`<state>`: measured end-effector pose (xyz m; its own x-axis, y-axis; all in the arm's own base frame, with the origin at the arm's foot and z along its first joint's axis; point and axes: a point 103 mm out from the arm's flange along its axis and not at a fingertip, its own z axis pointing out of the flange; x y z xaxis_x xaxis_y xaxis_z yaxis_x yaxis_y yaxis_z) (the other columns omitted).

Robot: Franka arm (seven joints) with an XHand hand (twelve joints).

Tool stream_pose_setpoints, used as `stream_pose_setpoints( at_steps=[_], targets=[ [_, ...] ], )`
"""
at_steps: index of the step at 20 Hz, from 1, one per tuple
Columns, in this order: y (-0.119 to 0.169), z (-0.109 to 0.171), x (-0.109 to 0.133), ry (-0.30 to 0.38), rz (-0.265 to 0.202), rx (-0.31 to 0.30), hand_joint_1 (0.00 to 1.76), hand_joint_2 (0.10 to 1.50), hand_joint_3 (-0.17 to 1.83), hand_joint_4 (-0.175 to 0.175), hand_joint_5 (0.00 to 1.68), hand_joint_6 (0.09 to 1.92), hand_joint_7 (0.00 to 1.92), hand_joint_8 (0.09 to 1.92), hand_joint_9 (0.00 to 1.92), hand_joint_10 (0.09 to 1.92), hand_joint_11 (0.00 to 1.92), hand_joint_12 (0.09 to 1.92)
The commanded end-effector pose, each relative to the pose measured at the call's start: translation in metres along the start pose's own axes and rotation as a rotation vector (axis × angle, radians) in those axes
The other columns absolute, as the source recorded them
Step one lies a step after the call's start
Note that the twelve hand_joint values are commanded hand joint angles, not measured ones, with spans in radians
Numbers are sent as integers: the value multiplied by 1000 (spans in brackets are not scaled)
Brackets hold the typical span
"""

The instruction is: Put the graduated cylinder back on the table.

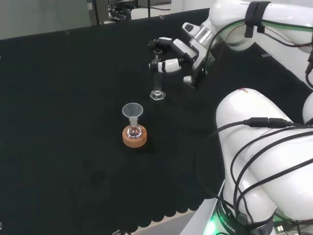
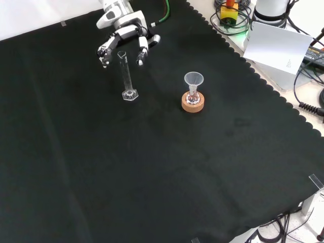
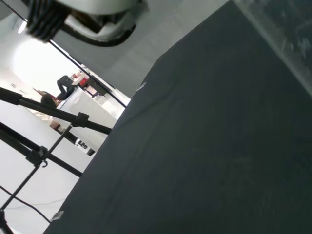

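Both bench views show the graduated cylinder (image 1: pixel 157 78) upright on black cloth (image 2: pixel 152 167).

Evenly lit from above in the head and front views, with soft, faint shadows swallowed by the black cloth (image 2: pixel 152 167) on the tabletop. Bright sheen on the white arm links (image 1: pixel 259 127), close to blown out. Clear glass of the graduated cylinder (image 2: pixel 126 76) and funnel (image 2: pixel 193 79) picked out only by thin highlights on rims and base. Strong glare from a pale window area (image 3: pixel 34 63) in the wrist view, overexposed, the cloth there still dark. Blurred white part of the hand (image 3: pixel 87 12) close to that lens, out of focus.
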<state>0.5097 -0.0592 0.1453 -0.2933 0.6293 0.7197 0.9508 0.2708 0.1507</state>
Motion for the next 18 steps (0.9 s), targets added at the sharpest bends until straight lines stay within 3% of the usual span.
stream_pose_setpoints(
  at_steps=[1,10,18],
  targets=[
    [-12,-45,42,-174,-7,-10,820,596,458,-92,322,285,210,723,380,713,130,1448],
    [-48,-93,125,-364,35,-5,794,608,450,-89,326,225,194,729,362,734,112,1458],
    [-86,-112,173,-459,74,-21,778,624,435,-90,317,176,180,733,349,744,121,1435]
  ],
)
